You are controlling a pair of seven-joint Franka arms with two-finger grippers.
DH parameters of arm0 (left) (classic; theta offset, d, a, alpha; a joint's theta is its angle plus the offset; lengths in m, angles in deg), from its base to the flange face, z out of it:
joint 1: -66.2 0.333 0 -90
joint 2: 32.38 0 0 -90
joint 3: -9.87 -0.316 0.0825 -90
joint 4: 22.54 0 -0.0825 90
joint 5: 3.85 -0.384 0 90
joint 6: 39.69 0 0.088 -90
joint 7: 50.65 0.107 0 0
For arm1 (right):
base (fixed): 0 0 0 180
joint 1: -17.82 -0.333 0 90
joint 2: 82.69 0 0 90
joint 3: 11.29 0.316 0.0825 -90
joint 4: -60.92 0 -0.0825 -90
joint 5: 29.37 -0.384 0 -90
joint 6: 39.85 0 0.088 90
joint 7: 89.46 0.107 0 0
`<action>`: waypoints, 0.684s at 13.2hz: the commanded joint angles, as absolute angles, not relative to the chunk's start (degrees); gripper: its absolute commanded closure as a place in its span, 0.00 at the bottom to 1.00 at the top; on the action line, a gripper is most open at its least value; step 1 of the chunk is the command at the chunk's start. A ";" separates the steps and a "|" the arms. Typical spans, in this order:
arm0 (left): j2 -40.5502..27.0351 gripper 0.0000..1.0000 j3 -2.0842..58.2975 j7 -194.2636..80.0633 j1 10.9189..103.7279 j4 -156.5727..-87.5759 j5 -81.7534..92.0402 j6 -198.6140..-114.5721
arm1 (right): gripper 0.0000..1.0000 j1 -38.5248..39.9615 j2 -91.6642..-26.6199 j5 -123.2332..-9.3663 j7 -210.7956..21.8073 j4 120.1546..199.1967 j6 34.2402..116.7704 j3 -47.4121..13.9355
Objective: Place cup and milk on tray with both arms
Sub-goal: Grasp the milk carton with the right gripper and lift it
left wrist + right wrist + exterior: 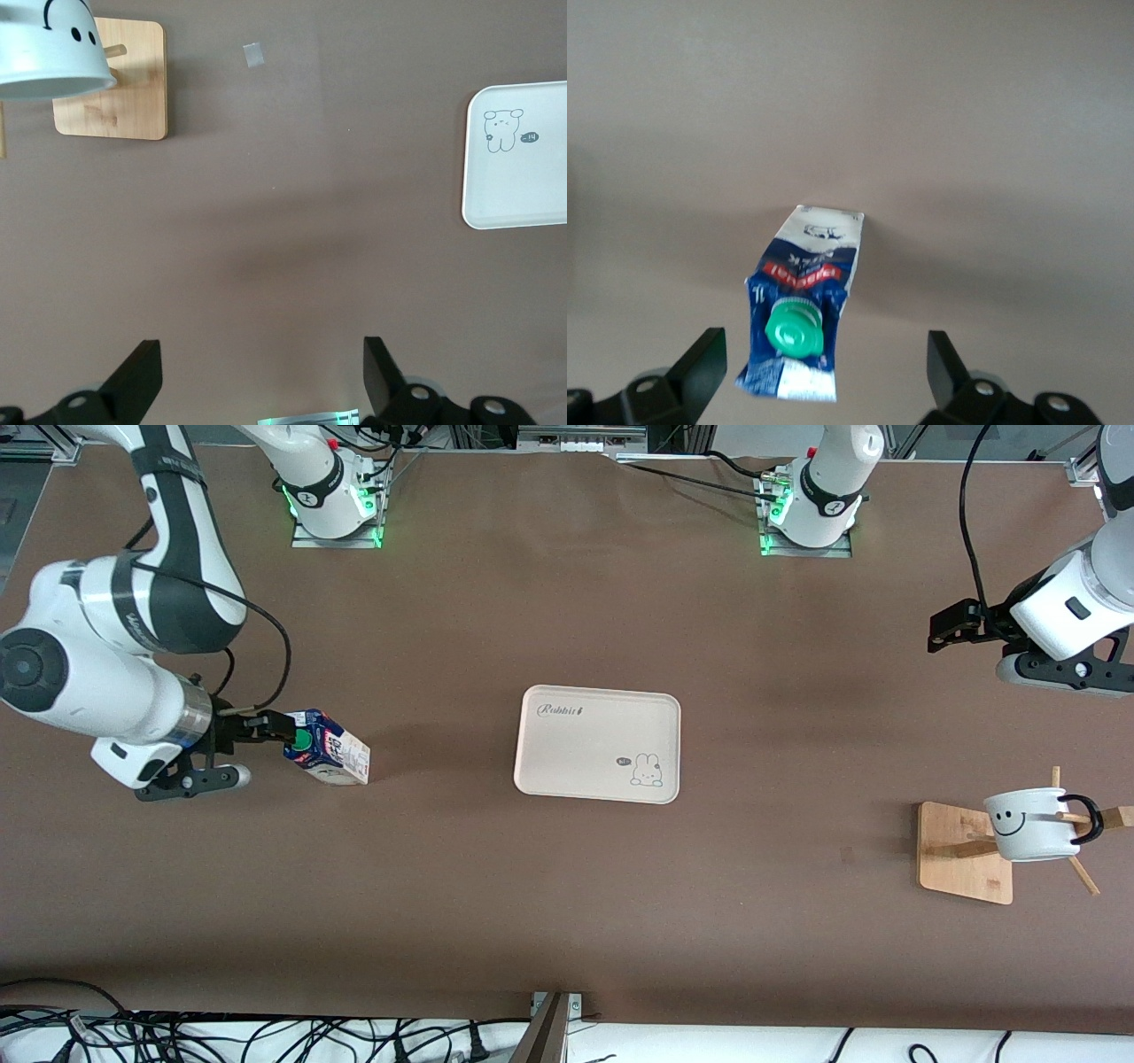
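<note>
The right end effector (282, 728) is seen at the right arm's end of the surface (567, 921), its fingers spread wide and empty, just beside the green cap of the milk (330, 747), which stands on the surface. The tray (598, 744) lies flat at the middle, with nothing on it. Toward the left arm's end, the cup (1029, 825) is hung tilted on a wooden rack (964, 852). The left end effector (939, 633) is held open and empty above the surface, well apart from the cup.
</note>
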State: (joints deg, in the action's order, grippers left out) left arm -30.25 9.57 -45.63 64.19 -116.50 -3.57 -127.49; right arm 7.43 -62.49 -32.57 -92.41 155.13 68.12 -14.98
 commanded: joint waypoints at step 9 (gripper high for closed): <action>-23.95 0.00 9.69 -50.48 63.12 -106.31 -4.29 -127.06 | 0.19 5.69 -64.76 -33.32 -84.72 168.06 77.22 -14.45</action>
